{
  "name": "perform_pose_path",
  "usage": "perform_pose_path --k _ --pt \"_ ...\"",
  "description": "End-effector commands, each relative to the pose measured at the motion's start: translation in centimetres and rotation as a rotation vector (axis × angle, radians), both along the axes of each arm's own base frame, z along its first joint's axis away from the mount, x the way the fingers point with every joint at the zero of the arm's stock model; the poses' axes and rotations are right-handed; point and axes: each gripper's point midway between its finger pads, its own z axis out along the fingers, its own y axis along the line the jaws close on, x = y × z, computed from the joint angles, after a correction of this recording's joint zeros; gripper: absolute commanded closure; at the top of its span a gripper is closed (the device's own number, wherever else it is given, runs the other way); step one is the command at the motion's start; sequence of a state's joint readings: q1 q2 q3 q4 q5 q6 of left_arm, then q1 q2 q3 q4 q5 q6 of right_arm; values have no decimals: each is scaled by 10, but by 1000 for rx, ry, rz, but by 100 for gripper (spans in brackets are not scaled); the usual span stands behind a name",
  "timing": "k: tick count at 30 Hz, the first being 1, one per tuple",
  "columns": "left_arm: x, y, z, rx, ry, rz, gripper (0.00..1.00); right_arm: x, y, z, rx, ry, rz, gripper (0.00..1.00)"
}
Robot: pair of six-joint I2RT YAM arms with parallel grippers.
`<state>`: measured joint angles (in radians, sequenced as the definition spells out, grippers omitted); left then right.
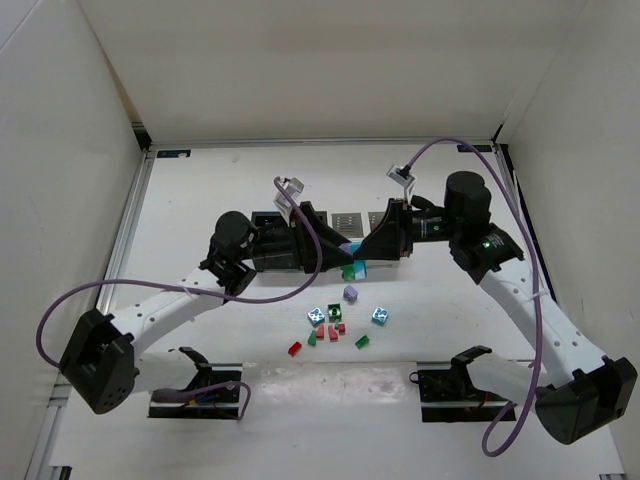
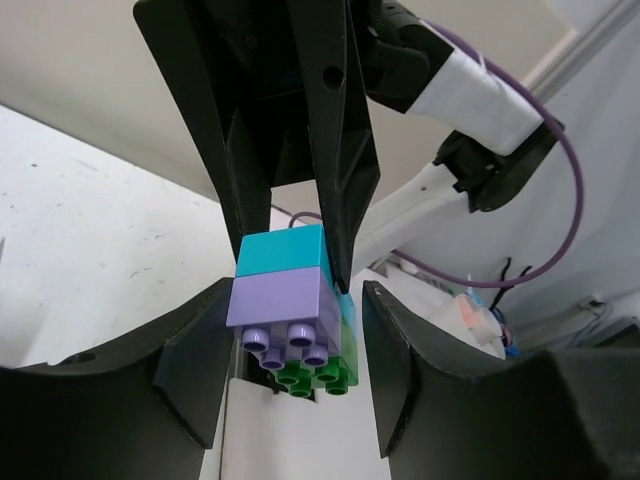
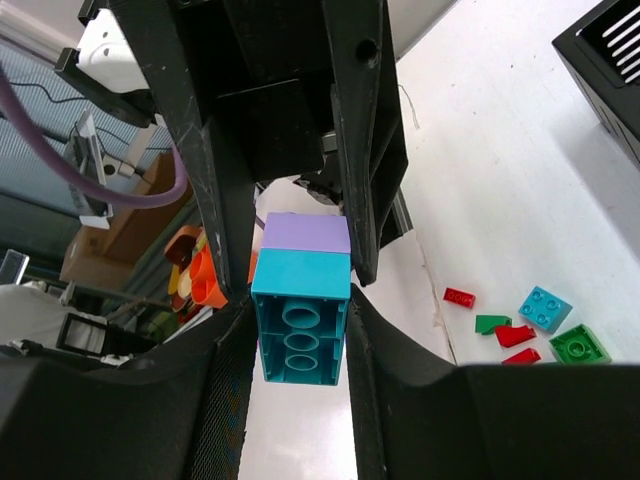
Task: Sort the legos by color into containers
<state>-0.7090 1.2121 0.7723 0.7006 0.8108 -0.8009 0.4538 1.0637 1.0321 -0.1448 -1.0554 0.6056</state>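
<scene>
Glossy studded lego stack (image 2: pixel 280 298) — teal, lilac, green.

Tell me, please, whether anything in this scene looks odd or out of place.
Yes: a stack of light blue, lilac and green legos hangs above the table, stuck together despite mixed colours. The right gripper clamps it while the left gripper flanks it from the opposite side.

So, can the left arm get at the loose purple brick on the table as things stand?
Probably not: the left gripper is closing on the brick stack, held by the right gripper. The purple brick itself lies uncovered.
</scene>
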Motion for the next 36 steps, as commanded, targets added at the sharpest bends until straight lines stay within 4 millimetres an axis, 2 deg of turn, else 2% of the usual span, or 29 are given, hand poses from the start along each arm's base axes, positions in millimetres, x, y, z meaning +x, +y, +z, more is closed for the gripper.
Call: perform_pose_path --k 1,4,7,11,12,16,18,19,20,21,23,25,26,30,31,32,33,34,35,36 --pt "-16 8 25 -91 -53 -93 37 4 -5 11 25 -50 -17 100" --pt "-17 6 27 -91 -55 -122 37 3 -4 11 25 -53 -12 100" --pt "-14 8 30 -110 -55 -129 43 5 -7 9 19 -44 -21 100" --pt "-8 8 31 -97 -51 -119 59 7 -8 8 15 -40 -28 100" --pt "-5 6 31 -80 -45 -115 69 5 -7 10 18 -47 -28 100" --pt "-5 4 29 -62 -43 -106 81 6 -6 7 6 -44 -27 100" --pt "-3 7 31 -68 -57 -85 82 7 -7 4 -5 -42 -31 100" --pt "-5 10 34 -72 -69 -79 85 8 -11 0 -21 -33 -45 100" --pt "4 11 27 -42 -36 -43 87 12 -16 -1 -27 -32 -66 100" --pt "2 16 32 -46 -69 -24 89 16 -22 0 -28 -34 -93 100" --pt "9 21 20 6 -40 21 89 14 -31 -1 -34 -36 -120 100" --pt "6 28 22 29 -61 59 91 20 -45 0 -27 -35 -174 100" --pt "9 29 12 74 -82 76 91 21 -47 1 -27 -37 -187 100" --pt "13 41 11 160 -86 162 91 27 -58 -2 -30 -29 -246 100" --pt "24 41 10 178 -71 222 91 34 -65 -2 -38 -30 -297 100" --pt "31 42 -4 233 -46 244 91 37 -69 -4 -46 -29 -323 100" --pt "45 44 -1 272 -25 317 91 35 -73 -9 -66 -4 -343 100" --pt "64 41 -18 330 17 378 92 48 -85 -12 -89 -14 -438 100" --pt "73 41 -9 345 7 406 92 49 -90 -15 -107 -21 -465 100" --pt "83 41 -11 368 14 447 91 49 -94 -17 -125 -9 -494 100"
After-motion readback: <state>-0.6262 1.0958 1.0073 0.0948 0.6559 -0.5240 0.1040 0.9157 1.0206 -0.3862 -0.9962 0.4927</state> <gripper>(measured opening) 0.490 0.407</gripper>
